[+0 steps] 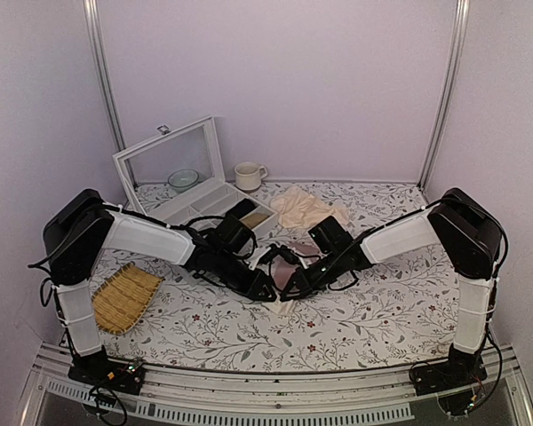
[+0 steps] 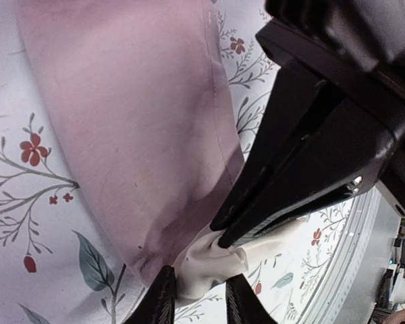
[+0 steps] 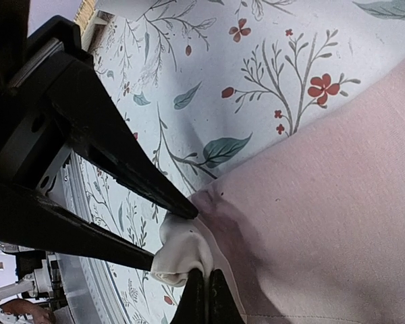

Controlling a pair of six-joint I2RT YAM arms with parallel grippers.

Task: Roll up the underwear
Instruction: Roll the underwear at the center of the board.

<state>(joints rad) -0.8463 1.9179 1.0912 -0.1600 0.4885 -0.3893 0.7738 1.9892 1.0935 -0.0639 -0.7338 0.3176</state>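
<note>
Underwear (image 2: 121,135): we see dusty-pink briefs lying on the floral tablecloth (image 1: 382,311) at mid-table, between our two grippers, with soft creases in the pink fabric.
Cream waistband (image 3: 179,250): one corner is gathered into a small bunch at the edge of the pink.
Right gripper (image 3: 207,273): we find its jaws pressed tight together, pinching the waistband corner where cream meets pink.
Left gripper (image 2: 201,278): its jaws stand a narrow gap apart, one finger on either side of the same cream bunch, tips facing the right gripper's tips and very close to them.
Arms: both reach inward and down from the outer sides, meeting in a shallow V over the briefs.
Pale beige cloth (image 1: 306,210): crumpled just behind the briefs, toward the back.
White box (image 1: 217,151): at back left, its clear lid raised.
Green bowl (image 1: 183,179): we see it through that lid.
Cream mug (image 1: 247,175): just right of the lid.
Bamboo tray (image 1: 124,297): near left, beside the left arm.
</note>
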